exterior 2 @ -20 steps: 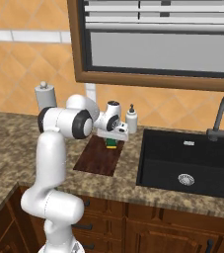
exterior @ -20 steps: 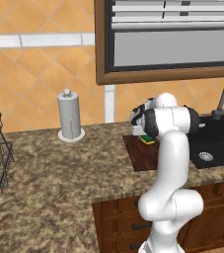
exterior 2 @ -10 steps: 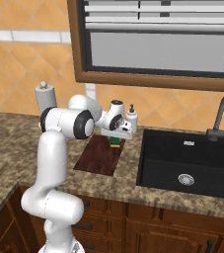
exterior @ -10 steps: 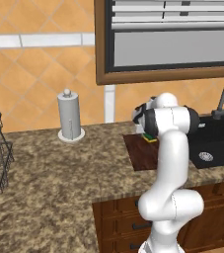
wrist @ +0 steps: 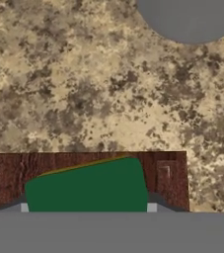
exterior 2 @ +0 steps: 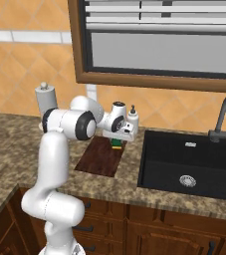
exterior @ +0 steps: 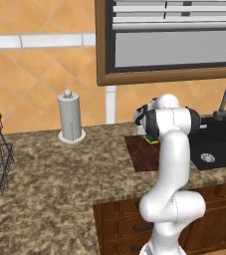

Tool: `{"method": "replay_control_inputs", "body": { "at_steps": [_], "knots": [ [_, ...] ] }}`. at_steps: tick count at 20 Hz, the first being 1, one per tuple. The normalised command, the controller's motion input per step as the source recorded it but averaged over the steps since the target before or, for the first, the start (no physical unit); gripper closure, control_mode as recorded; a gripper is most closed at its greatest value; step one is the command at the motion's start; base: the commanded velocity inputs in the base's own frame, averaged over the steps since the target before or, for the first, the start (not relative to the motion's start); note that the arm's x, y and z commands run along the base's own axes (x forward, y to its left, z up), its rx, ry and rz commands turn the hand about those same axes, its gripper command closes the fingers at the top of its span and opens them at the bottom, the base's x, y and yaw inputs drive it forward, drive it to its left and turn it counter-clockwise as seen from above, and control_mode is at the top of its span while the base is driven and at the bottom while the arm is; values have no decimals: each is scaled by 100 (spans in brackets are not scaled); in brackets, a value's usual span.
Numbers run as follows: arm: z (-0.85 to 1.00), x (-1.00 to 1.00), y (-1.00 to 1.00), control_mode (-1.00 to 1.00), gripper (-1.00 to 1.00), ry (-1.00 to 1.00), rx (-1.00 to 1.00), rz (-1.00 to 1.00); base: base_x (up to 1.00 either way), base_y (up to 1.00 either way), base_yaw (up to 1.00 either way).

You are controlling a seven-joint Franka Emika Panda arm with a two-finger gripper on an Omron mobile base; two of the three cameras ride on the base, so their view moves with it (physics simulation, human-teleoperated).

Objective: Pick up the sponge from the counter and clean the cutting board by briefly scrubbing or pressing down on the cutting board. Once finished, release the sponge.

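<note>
At the back edge of the cutting board [exterior 2: 100,156], the gripper [exterior 2: 117,141] holds the sponge [wrist: 86,187], its jaws set wide on the block's two sides, green face toward the hand camera. In the right base view the sponge sits under the hand over the board's far end, and whether it presses the wood or hangs just above cannot be told. To do this step well, the arm should bear straight down so the sponge lies flat on the board, make a short rub that stays within the wood and off the counter [exterior: 59,174], and only then open. There is one sponge, one cutting board, one soap bottle [exterior 2: 132,118], one paper-towel holder [exterior: 70,117], one sink [exterior 2: 189,164].
</note>
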Motion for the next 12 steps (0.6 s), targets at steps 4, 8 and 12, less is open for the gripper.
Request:
{"method": "replay_control_inputs", "body": {
  "at_steps": [4,8,12],
  "knots": [
    [-7,-62,0,-100,100,-4,0,0,0,0,0],
    [-4,-70,0,-100,100,0,0,0,0,0,0],
    [-30,-52,0,-100,100,0,0,0,0,0,0]
  ]
}}
